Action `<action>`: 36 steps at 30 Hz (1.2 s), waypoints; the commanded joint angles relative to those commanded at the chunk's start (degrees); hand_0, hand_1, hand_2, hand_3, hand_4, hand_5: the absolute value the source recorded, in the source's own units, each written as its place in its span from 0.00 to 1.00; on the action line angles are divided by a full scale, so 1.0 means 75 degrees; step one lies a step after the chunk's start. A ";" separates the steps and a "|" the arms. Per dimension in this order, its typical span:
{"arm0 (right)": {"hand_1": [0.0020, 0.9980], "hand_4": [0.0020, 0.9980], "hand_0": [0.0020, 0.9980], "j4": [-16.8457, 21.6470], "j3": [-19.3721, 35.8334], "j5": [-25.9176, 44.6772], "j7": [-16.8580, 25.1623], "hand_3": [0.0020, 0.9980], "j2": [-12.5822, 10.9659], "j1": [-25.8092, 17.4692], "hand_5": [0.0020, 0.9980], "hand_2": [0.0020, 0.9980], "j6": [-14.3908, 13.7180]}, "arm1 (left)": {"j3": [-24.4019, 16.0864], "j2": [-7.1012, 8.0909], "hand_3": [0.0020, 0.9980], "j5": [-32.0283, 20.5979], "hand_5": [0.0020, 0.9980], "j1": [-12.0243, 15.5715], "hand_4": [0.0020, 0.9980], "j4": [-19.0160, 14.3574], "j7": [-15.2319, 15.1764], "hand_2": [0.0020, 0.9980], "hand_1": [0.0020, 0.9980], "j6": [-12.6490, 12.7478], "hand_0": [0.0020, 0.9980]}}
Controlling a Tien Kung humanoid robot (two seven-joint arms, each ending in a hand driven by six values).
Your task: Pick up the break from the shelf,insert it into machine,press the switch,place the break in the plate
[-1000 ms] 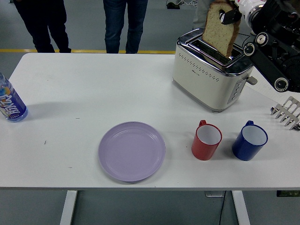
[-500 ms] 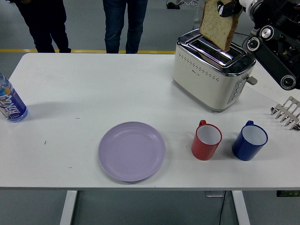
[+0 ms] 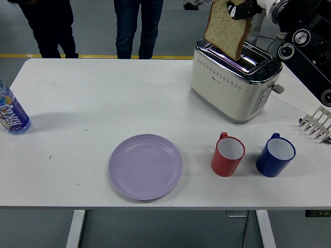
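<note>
Spanning most of the frame, the white table (image 3: 93, 103) carries everything else. At the upper right of the frame the black right arm (image 3: 305, 46) reaches in from the right edge, and its right hand (image 3: 239, 9) pinches the top of a slice of bread (image 3: 225, 28) between its fingers. The slice hangs tilted in the air, its lower corner just above the slots of the cream and chrome toaster (image 3: 232, 82), clear of them. The toaster stands on the table at upper right, with its lever and buttons on the end facing lower right.

Below centre lies a round lilac plate (image 3: 145, 166), bare. At the top of the frame two people stand behind the table's far edge, one in dark trousers (image 3: 44, 26) at upper left and one in blue jeans (image 3: 137, 26) near the centre; only their legs show.

Right of the plate stand a red mug (image 3: 228, 154) and, beside it but apart, a blue mug (image 3: 275, 154), both upright with white insides. A water bottle with a blue label (image 3: 10, 113) sits at the left edge. A white toast rack (image 3: 316, 124) pokes in at the right edge.
</note>
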 joint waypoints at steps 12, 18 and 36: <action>0.13 0.52 0.02 0.1009 0.0060 0.0474 -0.0211 0.46 -0.0115 -0.0278 0.04 0.40 0.0223 | -0.0061 -0.0019 0.54 0.0104 0.81 0.0071 0.33 0.0000 0.0022 0.46 0.49 -0.0020 0.63; 0.13 0.52 0.02 0.1517 0.0020 0.0754 -0.0265 0.46 -0.0165 -0.0418 0.04 0.40 0.0354 | -0.0096 -0.0027 0.54 0.0145 0.81 0.0097 0.33 0.0000 0.0027 0.46 0.49 -0.0024 0.63; 0.11 0.51 0.01 0.2546 -0.0098 0.0961 -0.0311 0.45 -0.0328 -0.0720 0.03 0.40 0.0423 | -0.0019 -0.0036 0.54 0.0028 0.81 0.0044 0.33 0.0000 0.0003 0.46 0.49 -0.0019 0.63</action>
